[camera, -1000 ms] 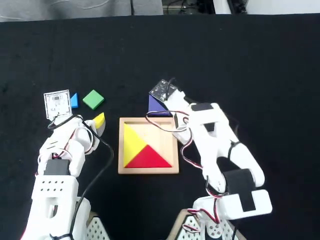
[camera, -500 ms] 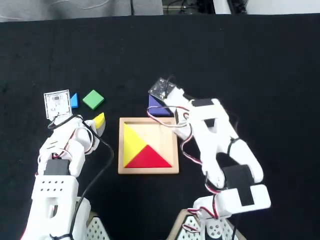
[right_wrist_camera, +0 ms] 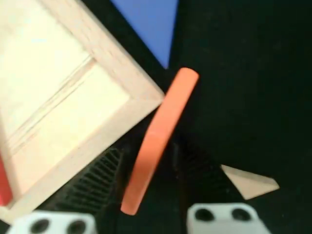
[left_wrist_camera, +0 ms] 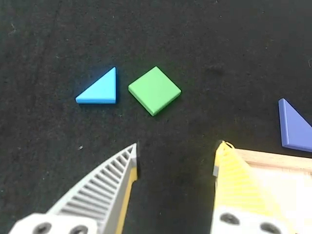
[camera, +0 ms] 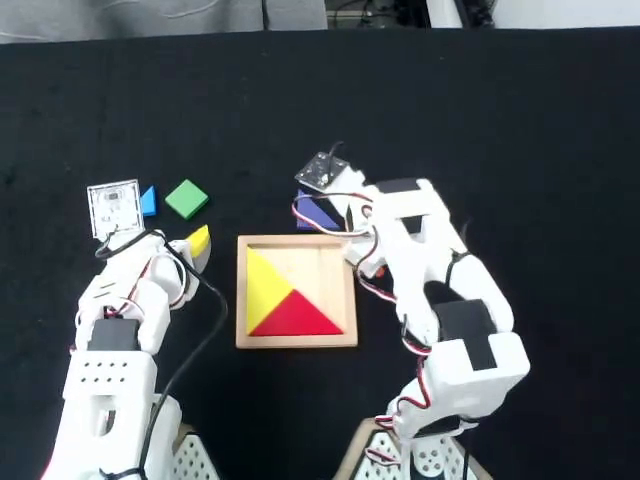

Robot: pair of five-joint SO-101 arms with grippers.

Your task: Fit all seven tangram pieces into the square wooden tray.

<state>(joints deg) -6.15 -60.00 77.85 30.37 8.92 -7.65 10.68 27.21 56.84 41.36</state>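
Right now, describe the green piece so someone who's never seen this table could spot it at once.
Start at the square wooden tray on the black table. Beyond its far left corner two pieces lie flat side by side. The green square is the one nearer the tray, four-sided, turned like a diamond; its neighbour is a light blue triangle.

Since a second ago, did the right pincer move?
Yes: the right pincer, gripping a flat orange piece, edged slightly lower beside the square wooden tray's right rim.
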